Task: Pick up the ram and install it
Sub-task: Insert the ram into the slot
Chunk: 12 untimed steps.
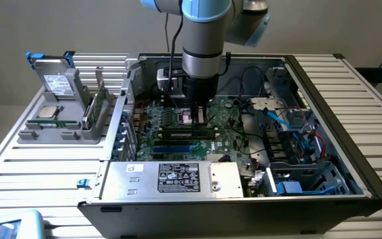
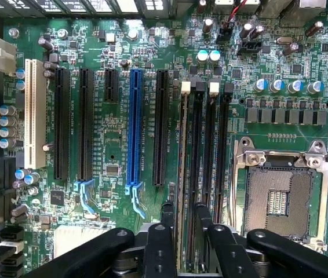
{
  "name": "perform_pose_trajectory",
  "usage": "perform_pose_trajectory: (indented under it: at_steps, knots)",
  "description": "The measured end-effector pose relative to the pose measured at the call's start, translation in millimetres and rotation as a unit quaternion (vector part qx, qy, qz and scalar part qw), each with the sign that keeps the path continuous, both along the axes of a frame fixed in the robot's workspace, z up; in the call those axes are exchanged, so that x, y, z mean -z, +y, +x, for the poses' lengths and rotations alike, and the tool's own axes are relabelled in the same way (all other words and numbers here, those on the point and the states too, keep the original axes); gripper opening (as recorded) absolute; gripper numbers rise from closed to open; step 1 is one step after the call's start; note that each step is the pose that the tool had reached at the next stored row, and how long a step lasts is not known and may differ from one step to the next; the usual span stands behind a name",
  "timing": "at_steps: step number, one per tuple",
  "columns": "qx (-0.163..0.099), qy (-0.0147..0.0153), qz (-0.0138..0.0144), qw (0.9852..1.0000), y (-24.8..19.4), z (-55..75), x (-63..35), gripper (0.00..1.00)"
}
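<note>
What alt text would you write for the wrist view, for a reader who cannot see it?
The robot's black hand straddles the long, narrow green ram stick, which stands edge-on among black memory slots on a green motherboard, near an empty silver-framed processor socket.

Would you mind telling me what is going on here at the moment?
A robot arm's black gripper is down inside the open black computer case, over the green motherboard. The long, narrow green ram stick stands in a black memory slot, and the jaws stand open on either side of it.
</note>
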<state>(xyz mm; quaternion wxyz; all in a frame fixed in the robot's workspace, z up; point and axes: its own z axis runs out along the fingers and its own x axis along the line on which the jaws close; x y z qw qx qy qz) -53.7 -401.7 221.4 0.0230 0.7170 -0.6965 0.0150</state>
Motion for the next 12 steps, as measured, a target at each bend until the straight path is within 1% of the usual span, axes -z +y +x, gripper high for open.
perform_pose_trajectory:
  at_steps: [2, 6, 9, 12]
  knots:
    - [0.0, 0.0, 0.0, 1.0, 0.1, 0.3, -4.1, 0.29]
    - [0.0, 0.0, 0.0, 1.0, 0.2, 4.8, -21.4, 0.29]
    - [0.0, 0.0, 0.0, 1.0, 0.1, 11.1, -34.1, 0.29]
    - [0.0, 0.0, 0.0, 1.0, 0.1, 16.3, -40.6, 0.29]
